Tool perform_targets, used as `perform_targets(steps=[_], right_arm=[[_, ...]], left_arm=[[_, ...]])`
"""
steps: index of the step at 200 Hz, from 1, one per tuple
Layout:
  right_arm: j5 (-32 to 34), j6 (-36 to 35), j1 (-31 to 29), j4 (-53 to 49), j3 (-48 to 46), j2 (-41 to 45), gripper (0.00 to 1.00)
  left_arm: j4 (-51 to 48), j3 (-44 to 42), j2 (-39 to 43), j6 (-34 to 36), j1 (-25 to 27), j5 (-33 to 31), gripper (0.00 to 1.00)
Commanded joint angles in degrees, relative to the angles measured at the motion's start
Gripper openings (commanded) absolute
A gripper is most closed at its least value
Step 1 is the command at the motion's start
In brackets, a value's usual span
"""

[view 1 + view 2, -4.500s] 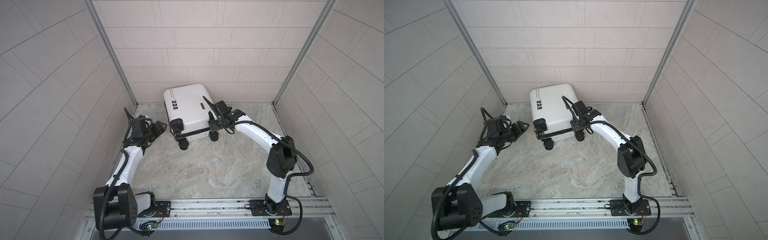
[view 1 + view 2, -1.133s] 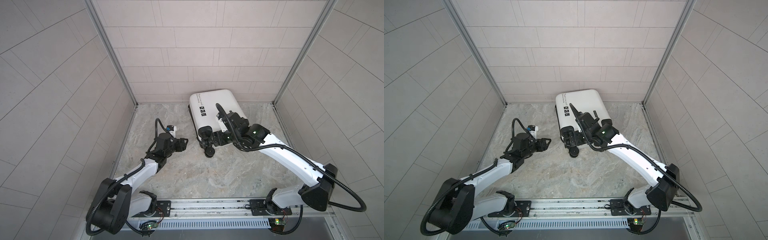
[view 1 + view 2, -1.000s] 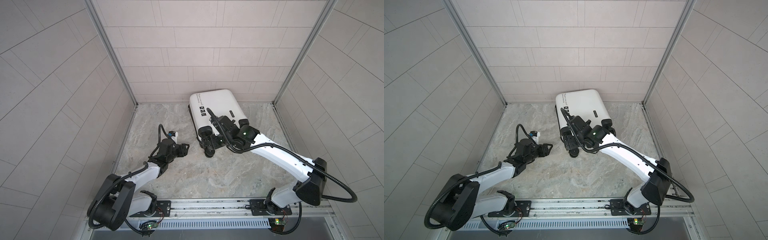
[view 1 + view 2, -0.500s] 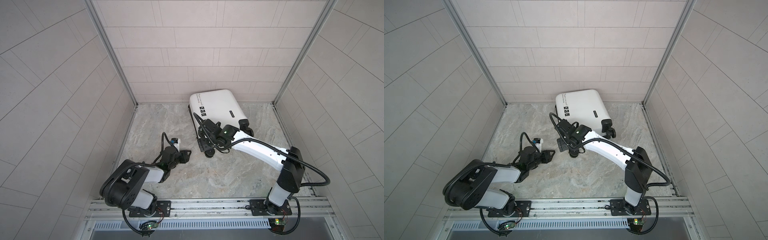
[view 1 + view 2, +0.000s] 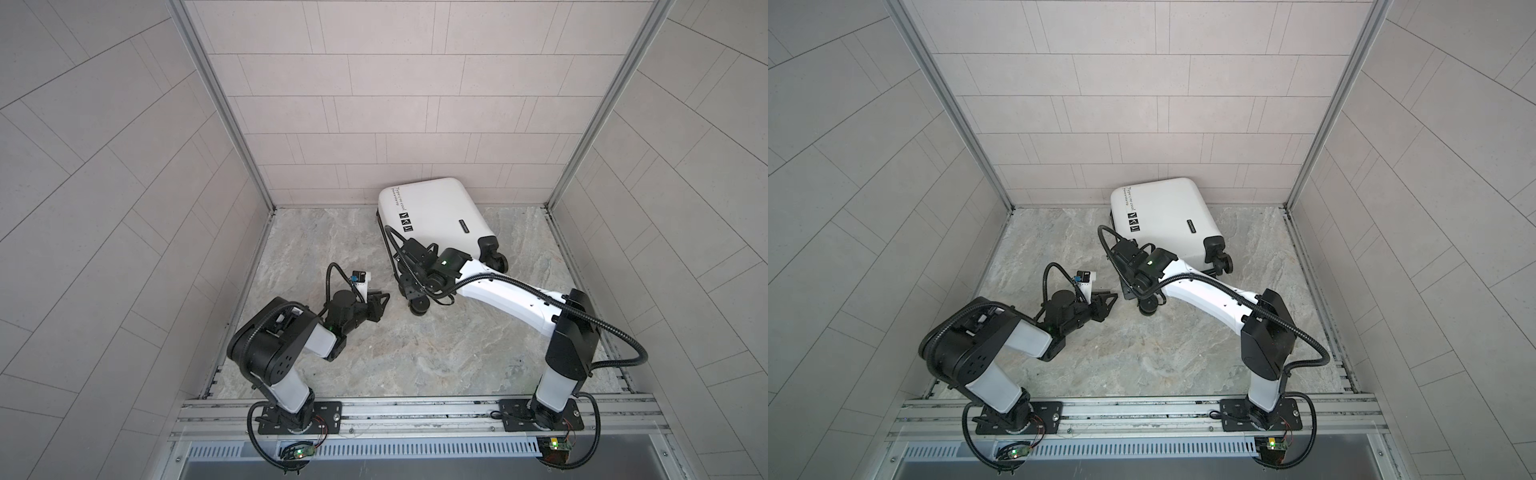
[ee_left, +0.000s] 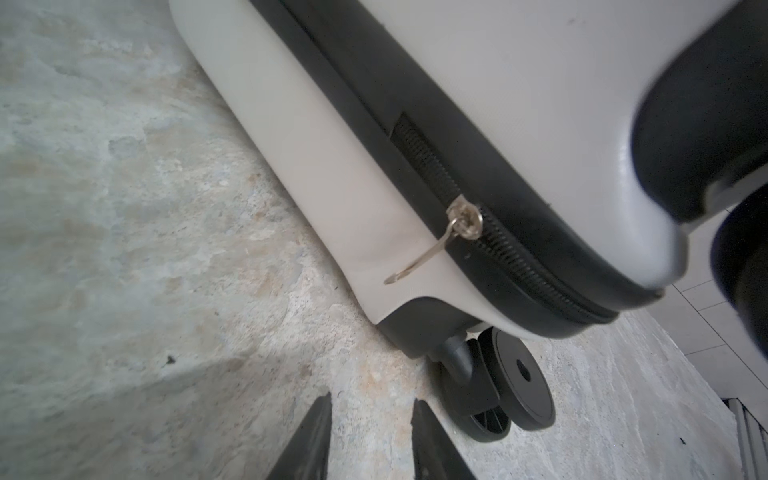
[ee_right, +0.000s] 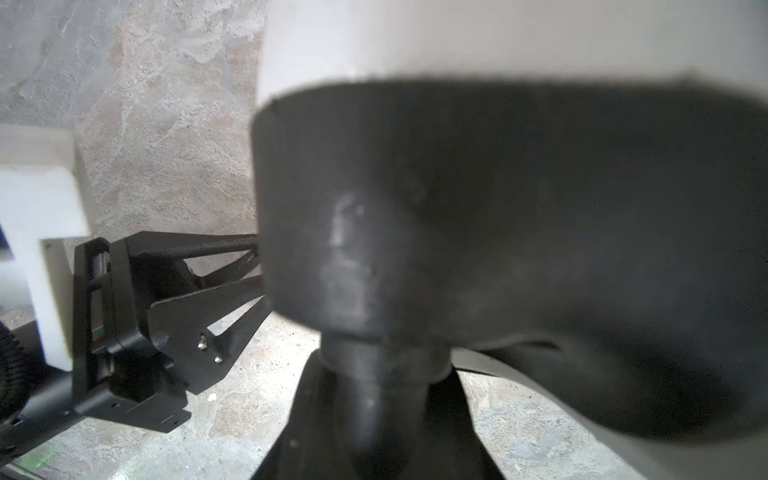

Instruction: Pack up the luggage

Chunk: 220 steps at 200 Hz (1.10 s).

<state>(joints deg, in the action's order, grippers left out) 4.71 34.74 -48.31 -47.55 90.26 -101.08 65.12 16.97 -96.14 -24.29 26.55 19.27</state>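
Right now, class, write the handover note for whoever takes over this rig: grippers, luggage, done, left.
Luggage: lying flat by the back wall, shut, zip slider near the wheel end.
Left gripper: open, empty, low over the floor beside the zip side.
Right gripper: at the near corner wheel; grip cannot be told.
Done: no packing visible.
Left: unzip, open, pack; nothing to pack in view.

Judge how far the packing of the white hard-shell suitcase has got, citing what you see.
Done: little. The white hard-shell suitcase lies flat, shells together, nothing to pack in sight. In hand: the open left gripper points toward its silver zipper pull; the right gripper sits by a black wheel. Remaining: unzipping, filling, closing.
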Motion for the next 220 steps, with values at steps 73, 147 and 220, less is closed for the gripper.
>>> perform_targets(steps=[73,147,220], right_arm=[[0.79,-2.75,3.96,-1.16,-4.03,7.9,0.29],[0.08,-3.97,5.58,-2.48,-5.74,9.97,0.29],[-0.31,-3.98,5.9,-2.47,-6.32,10.64,0.29]], left_arm=[[-2.26,10.16,-2.17,10.31,1.12,7.7,0.33],[-6.44,12.81,-3.79,14.19,4.65,6.49,0.33],[-7.87,13.74,-3.22,15.82,5.02,5.51,0.31]])
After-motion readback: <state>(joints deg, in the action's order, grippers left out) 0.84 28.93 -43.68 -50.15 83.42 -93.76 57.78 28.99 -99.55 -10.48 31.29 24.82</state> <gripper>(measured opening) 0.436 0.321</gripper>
